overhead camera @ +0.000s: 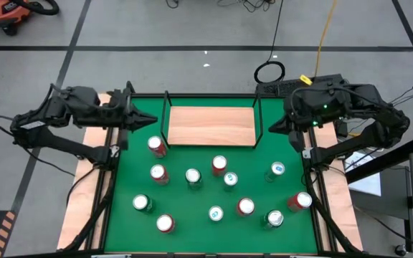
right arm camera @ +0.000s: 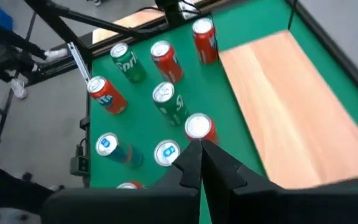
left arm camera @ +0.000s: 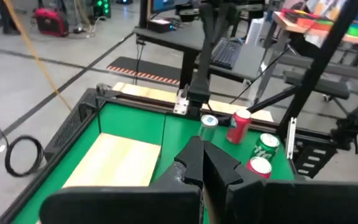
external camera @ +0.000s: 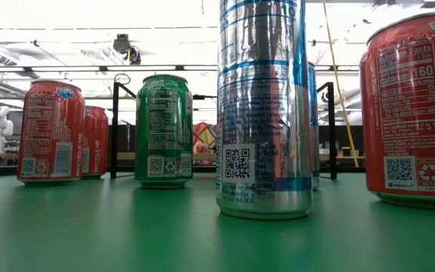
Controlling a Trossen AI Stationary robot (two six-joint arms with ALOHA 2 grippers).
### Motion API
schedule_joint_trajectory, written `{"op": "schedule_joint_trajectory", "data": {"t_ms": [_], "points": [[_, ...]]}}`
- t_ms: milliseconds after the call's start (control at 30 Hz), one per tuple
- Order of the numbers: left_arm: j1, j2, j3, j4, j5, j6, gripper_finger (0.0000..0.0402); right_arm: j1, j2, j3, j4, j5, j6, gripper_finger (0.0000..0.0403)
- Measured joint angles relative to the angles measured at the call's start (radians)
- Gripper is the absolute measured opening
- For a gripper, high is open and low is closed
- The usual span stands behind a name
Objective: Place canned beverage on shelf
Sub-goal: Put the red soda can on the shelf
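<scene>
Light wood, pale and smooth, makes the board of the shelf (overhead camera: 211, 125), which in the high view lies at the far middle of the green mat (overhead camera: 131, 179), with thin black rails at its two sides and at its back; nothing stands on it. Nearer on the mat stand about a dozen cans, red, green and blue-silver, each apart from the others; a red can (overhead camera: 156, 147) is the one closest to the shelf, just beside its front left corner. The left pincer (overhead camera: 153, 122) hovers high above the far left edge of the mat, pointing toward the shelf, with its fingers pressed together and holding nothing. The right pincer (overhead camera: 272, 127) moves high above the far right edge, also closed on nothing. In the low view a tall blue-silver can (external camera: 263, 113) stands in front, a green can (external camera: 164, 130) and red cans stand behind it, and the black posts of the shelf show farther back. In the left wrist view the closed fingers (left arm camera: 199, 163) point over the mat, and the pale board lies just beside them. In the right wrist view the closed fingers (right arm camera: 205, 162) point toward a red can (right arm camera: 199, 127), with the wooden board beside the group of cans.
</scene>
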State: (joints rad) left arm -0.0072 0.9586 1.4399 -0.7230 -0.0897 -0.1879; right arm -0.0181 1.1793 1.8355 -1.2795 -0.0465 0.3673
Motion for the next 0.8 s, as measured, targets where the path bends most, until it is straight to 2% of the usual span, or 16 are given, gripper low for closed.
{"op": "schedule_joint_trajectory", "data": {"t_ms": [133,333,500,633,800], "points": [[0.0,-0.002,0.0,0.005,-0.066,-0.098,0.0,0.0,0.009,0.0,-0.044,0.022,0.095,0.0],[-0.036,-0.001,0.0,-0.03,-0.072,-0.212,0.0,0.0,0.043,0.0,-0.112,0.014,0.119,0.0],[-0.095,-0.001,0.0,-0.042,-0.086,-0.249,0.0,0.01,0.07,0.0,-0.111,-0.053,0.193,0.0],[-0.123,-0.001,0.0,-0.043,-0.098,-0.242,0.0,0.087,0.08,0.0,-0.141,-0.137,0.247,0.0],[-0.126,-0.001,0.0,-0.05,-0.078,-0.225,0.0,0.214,0.076,0.0,-0.202,-0.141,0.375,0.0]]}}
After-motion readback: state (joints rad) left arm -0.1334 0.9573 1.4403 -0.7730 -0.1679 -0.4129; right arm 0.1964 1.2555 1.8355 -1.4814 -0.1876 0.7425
